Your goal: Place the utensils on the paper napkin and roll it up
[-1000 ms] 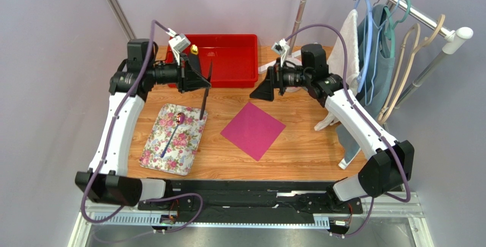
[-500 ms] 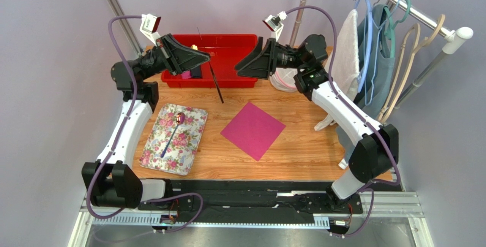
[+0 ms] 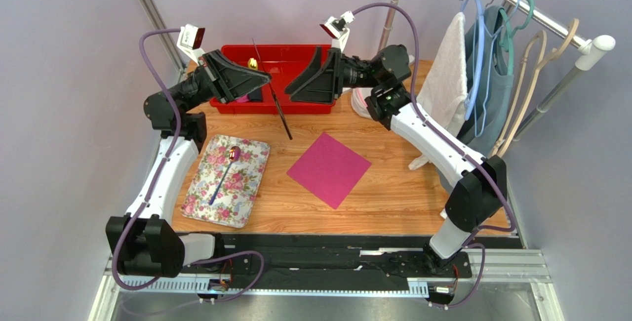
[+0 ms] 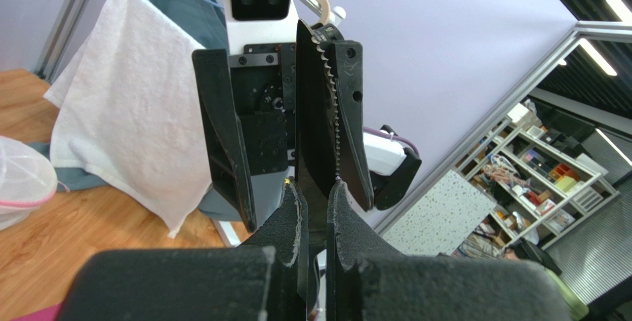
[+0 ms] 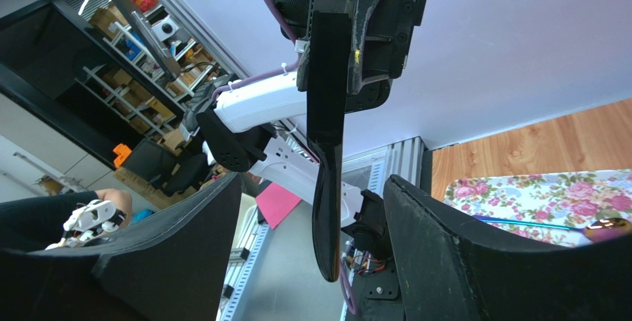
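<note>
Hanging above the table (image 3: 400,188), a black-handled knife (image 3: 282,113) is being pinched by the left gripper (image 3: 268,76). The right gripper (image 3: 291,91) is standing open, fingers just short of the knife's handle. The pink napkin (image 3: 328,169) is lying flat mid-table; a spoon (image 3: 225,173) is resting on the floral cloth (image 3: 200,195).

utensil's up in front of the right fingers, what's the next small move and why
Probably move the right gripper in and close it on the utensil. Its jaws stand open just short of the black piece, not touching it, while the left gripper holds it clamped in the air. The left should likely let go only once the right grips.
</note>
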`<state>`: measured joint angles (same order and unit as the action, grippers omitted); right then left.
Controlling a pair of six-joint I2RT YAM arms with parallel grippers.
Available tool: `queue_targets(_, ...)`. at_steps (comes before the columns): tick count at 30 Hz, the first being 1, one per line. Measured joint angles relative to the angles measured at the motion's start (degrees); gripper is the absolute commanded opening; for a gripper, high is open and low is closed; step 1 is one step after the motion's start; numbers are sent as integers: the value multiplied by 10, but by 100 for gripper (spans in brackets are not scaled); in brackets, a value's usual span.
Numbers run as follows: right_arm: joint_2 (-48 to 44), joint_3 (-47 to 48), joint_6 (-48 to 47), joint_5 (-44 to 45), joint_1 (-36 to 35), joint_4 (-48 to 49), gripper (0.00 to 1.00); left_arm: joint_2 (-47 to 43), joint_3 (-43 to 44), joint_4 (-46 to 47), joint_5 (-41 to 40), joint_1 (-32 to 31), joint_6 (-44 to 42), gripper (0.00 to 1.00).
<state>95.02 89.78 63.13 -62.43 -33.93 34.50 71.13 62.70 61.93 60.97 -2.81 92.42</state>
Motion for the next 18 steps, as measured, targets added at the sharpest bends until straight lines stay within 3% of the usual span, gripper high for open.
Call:
queue_targets(8,21,18,-34,0,-30,-26,63,-5,-6,-1,-1,0,3,0)
queue_targets(18,25,18,-52,-1,-47,-39,41,-6,-11,-3,0,1,3,0)
